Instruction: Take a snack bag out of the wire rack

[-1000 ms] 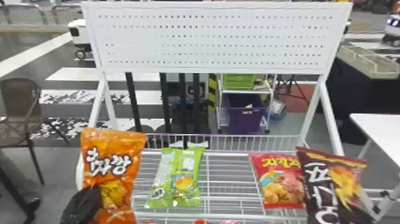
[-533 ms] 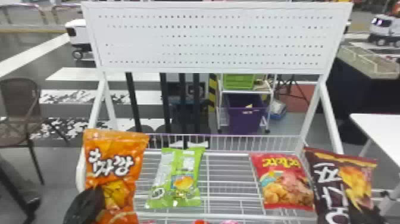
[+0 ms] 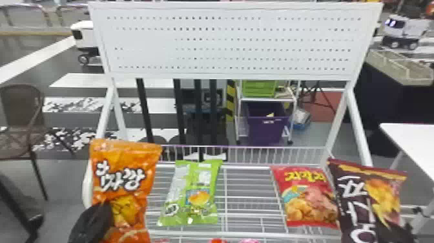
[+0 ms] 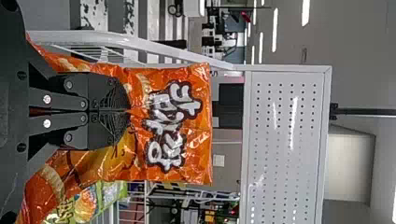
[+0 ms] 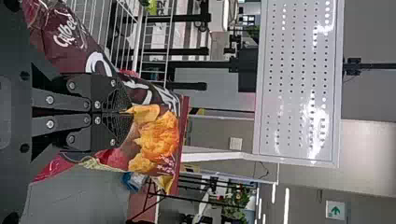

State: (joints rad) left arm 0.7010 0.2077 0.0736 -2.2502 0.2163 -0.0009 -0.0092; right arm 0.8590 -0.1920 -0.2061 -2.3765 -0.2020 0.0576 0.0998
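At the rack's left side, my left gripper (image 3: 93,219) holds the orange snack bag (image 3: 126,171). The left wrist view has this gripper (image 4: 128,111) shut, its fingertips pinching the front of the orange bag (image 4: 196,154). A dark brown snack bag (image 3: 365,197) hangs tilted at the rack's right side; in the right wrist view my right gripper (image 5: 126,112) is shut on this brown bag (image 5: 159,135). Between them, a green bag (image 3: 193,194) and a red bag (image 3: 306,197) lie in the wire rack (image 3: 245,194), the red one beside the brown.
A white perforated panel (image 3: 226,42) rises behind the rack on slanted posts. To the right stands a white table (image 3: 413,142), to the left a brown chair (image 3: 22,129). Farther back is a shelf with a purple bin (image 3: 266,126). More packages peek in at the rack's front.
The brown bag has shifted to the right, away from the red bag, with my right gripper. The orange bag has stayed almost in place with my left gripper.
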